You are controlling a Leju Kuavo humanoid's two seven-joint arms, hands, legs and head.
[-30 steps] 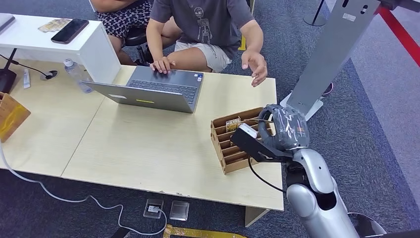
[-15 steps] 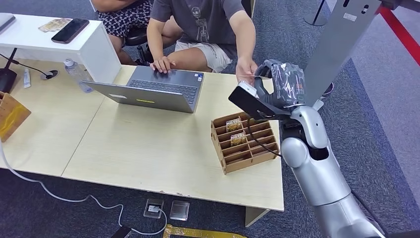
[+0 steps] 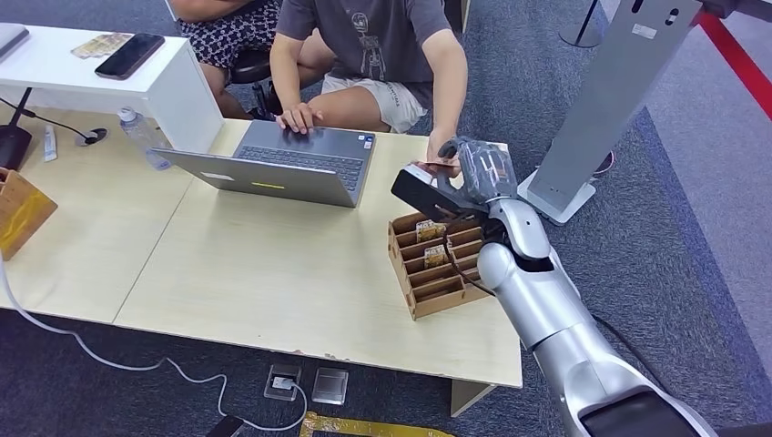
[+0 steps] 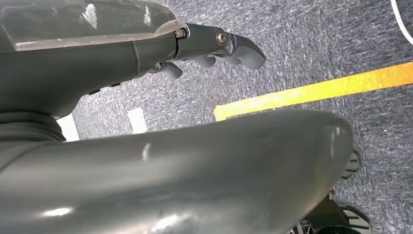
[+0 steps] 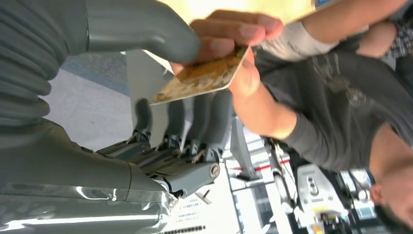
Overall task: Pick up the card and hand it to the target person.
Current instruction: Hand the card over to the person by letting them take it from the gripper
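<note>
The card (image 5: 204, 78), yellow-brown and worn, sits between my right hand's thumb (image 5: 146, 29) and its straight fingers (image 5: 185, 117). The seated person's hand (image 5: 234, 34) pinches the same card at its far end. In the head view my right hand (image 3: 480, 167) is raised over the table's far right, meeting the person's hand (image 3: 442, 153). The person (image 3: 382, 45) wears a grey T-shirt and rests the other hand on a laptop. My left hand (image 4: 122, 63) hangs over the carpet, holding nothing, its fingers (image 4: 234, 48) slightly bent and apart.
A wooden card rack (image 3: 446, 264) with two more cards stands on the table (image 3: 273, 273) under my right forearm. An open laptop (image 3: 282, 164), a water bottle (image 3: 141, 137) and a white shelf with a phone (image 3: 132, 55) lie further left. A grey stand (image 3: 610, 100) rises to the right.
My right hand moved away from the rack and swung forward and left with the card. The person's hand dropped to meet it and took hold of the card.
</note>
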